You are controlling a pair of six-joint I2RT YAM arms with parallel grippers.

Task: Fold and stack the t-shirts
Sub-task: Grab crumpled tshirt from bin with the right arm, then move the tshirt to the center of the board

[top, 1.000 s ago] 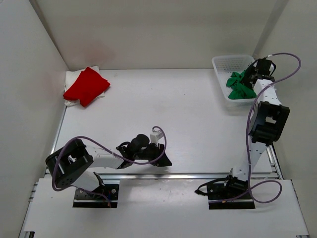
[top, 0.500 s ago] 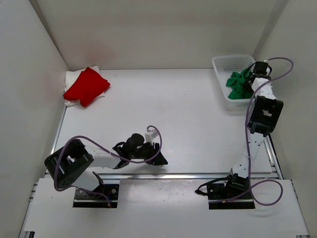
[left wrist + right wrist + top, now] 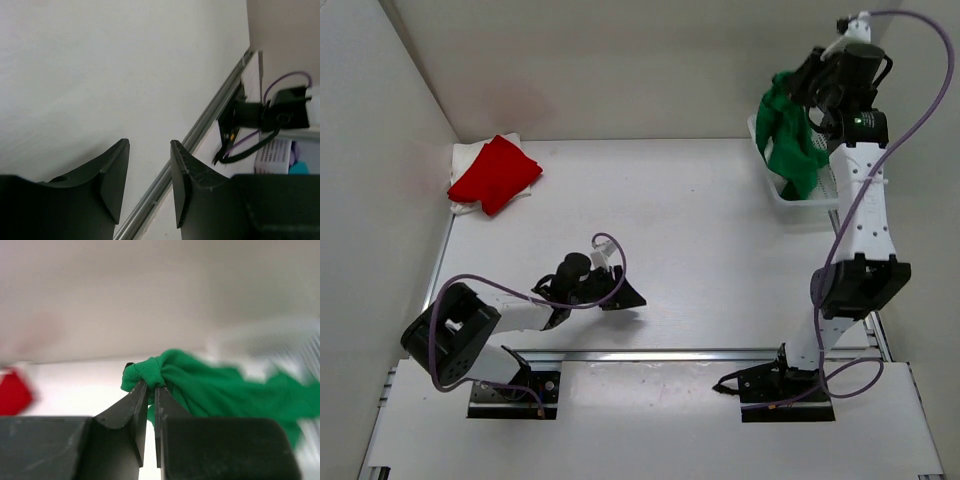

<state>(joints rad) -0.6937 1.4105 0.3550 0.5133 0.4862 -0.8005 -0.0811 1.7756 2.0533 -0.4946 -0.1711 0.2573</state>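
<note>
no text, label, brand, number or sign can be read in any of the views.

Soft green cloth shirt (image 3: 788,140), white plastic mesh basket (image 3: 790,203), matt white table (image 3: 650,220)
</note>
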